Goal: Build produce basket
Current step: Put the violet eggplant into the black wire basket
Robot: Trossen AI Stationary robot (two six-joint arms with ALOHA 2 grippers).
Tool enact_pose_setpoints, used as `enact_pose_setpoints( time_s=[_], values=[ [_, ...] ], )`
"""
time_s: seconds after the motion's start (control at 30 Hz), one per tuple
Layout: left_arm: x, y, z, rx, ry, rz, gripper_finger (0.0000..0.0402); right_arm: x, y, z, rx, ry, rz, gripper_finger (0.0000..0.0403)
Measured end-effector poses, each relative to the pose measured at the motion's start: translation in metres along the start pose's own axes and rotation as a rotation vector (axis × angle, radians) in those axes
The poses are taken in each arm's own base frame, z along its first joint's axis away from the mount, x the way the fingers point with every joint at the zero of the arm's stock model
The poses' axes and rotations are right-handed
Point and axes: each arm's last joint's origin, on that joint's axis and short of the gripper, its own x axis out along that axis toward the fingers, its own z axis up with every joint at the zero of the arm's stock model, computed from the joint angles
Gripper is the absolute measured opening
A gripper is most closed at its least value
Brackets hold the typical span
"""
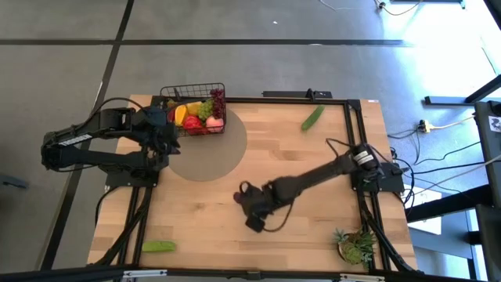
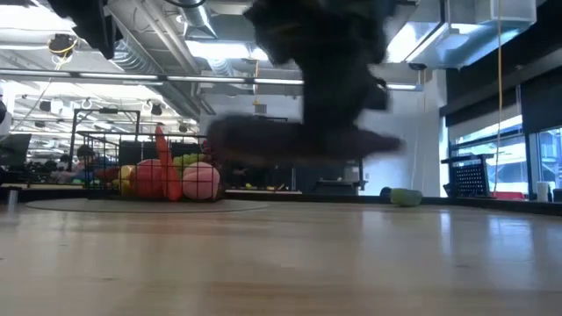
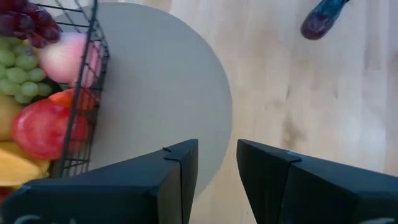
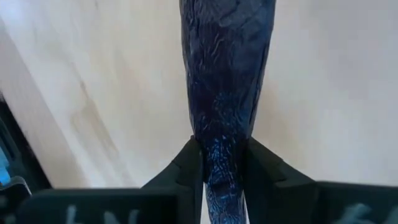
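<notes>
Near the table's centre, toward six o'clock, the right claw [image 1: 249,205] is clamped on the dark eggplant [image 4: 227,81], its fingers [image 4: 189,165] pressed against the narrow end. At eleven o'clock the basket [image 1: 205,88] sits on a grey round mat [image 1: 211,153], filled with grapes [image 3: 18,74], a peach [image 3: 68,56] and an apple [image 3: 40,127]. The left claw [image 3: 217,168] hovers just beside it, fingers parted, holding nothing. One cucumber [image 1: 313,117] lies at one o'clock, another [image 1: 159,246] at seven, and a potted plant [image 1: 356,247] at five.
</notes>
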Motion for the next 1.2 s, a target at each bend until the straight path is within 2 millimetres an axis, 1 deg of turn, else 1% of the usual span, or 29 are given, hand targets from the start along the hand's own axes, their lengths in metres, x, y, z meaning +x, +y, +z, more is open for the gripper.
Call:
enact_pose_setpoints(
  time_s=[0.1, 0.2, 0.33, 0.5, 0.57, 0.67, 0.8, 0.87, 0.97, 1.07, 1.2],
  values=[
    [0.000, 0.001, 0.000, 0.000, -0.002, 0.036, 0.0100, -0.023, -0.004, 0.023, -0.023, -0.047, -0.026, 0.0063],
    [0.000, 0.002, 0.002, -0.010, -0.020, 0.077, 0.0100, -0.049, -0.009, 0.049, -0.054, -0.135, -0.047, 0.0063],
    [-0.004, 0.004, 0.008, -0.035, -0.121, 0.134, 0.0100, -0.084, -0.025, 0.084, -0.105, -0.268, -0.093, 0.0063],
    [-0.015, 0.006, 0.010, -0.048, -0.248, 0.249, 0.0100, -0.122, -0.055, 0.125, -0.145, -0.442, -0.173, 0.0063],
    [-0.019, 0.008, 0.011, -0.059, -0.285, 0.310, 0.0100, -0.132, -0.070, 0.140, -0.152, -0.497, -0.191, 0.0063],
    [-0.022, 0.009, 0.012, -0.072, -0.324, 0.363, 0.0100, -0.140, -0.094, 0.163, -0.157, -0.586, -0.189, 0.0063],
    [-0.024, 0.010, 0.013, -0.083, -0.352, 0.396, 0.0100, -0.148, -0.124, 0.194, -0.214, -0.714, -0.138, 0.0063],
    [-0.024, 0.010, 0.013, -0.112, -0.358, 0.419, 0.0100, -0.148, -0.139, 0.209, -0.237, -0.789, -0.119, 0.0063],
    [-0.024, 0.012, 0.014, -0.143, -0.366, 0.457, 0.0100, -0.143, -0.162, 0.228, -0.262, -0.849, -0.049, 0.0062],
    [-0.025, 0.013, 0.015, -0.155, -0.382, 0.493, 0.0100, -0.126, -0.182, 0.243, -0.272, -0.864, 0.036, 0.0057],
    [-0.026, 0.014, 0.015, -0.189, -0.400, 0.543, 0.0100, -0.096, -0.201, 0.258, -0.281, -0.870, 0.084, 0.0057]
  ],
)
